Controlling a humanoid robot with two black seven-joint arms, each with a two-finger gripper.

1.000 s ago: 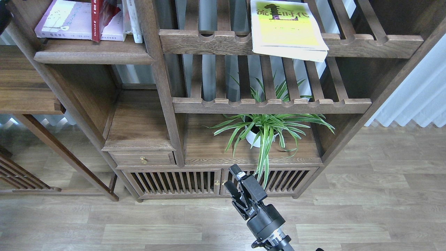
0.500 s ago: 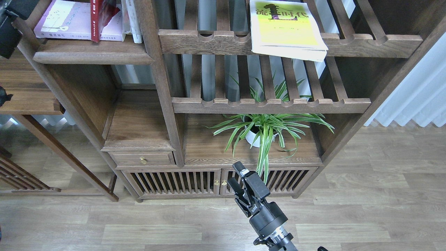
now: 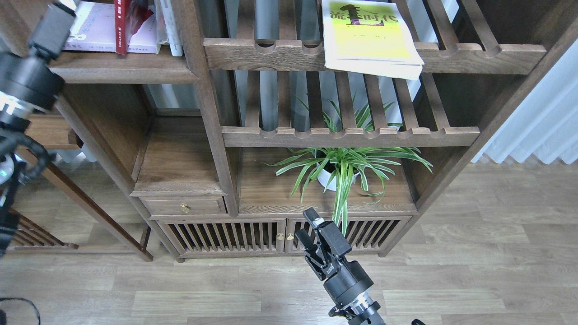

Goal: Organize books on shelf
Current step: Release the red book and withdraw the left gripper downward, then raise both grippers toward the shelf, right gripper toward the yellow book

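A pale lavender-white book (image 3: pixel 97 27) lies flat on the dark-brown shelf (image 3: pixel 122 68) at the top left. A red book (image 3: pixel 124 22) stands leaning on it. A yellow-green book with black characters (image 3: pixel 368 36) lies on the upper slatted rack, its corner hanging over the front rail. My left gripper (image 3: pixel 63 11) is at the shelf's left end, right by the lavender book; its fingers run off the top edge and cannot be told apart. My right gripper (image 3: pixel 308 225) is open and empty, low in front of the cabinet doors.
White-spined upright books (image 3: pixel 169 22) stand to the right of the red book. A potted spider plant (image 3: pixel 343 169) sits under the lower slatted rack (image 3: pixel 352 135). A drawer (image 3: pixel 185 206) and slatted cabinet doors (image 3: pixel 226 235) are below. White curtains (image 3: pixel 542 126) hang at right.
My left arm has come down further into view at the left and now reaches the shelf's left end by the lavender book. My right gripper has barely shifted.
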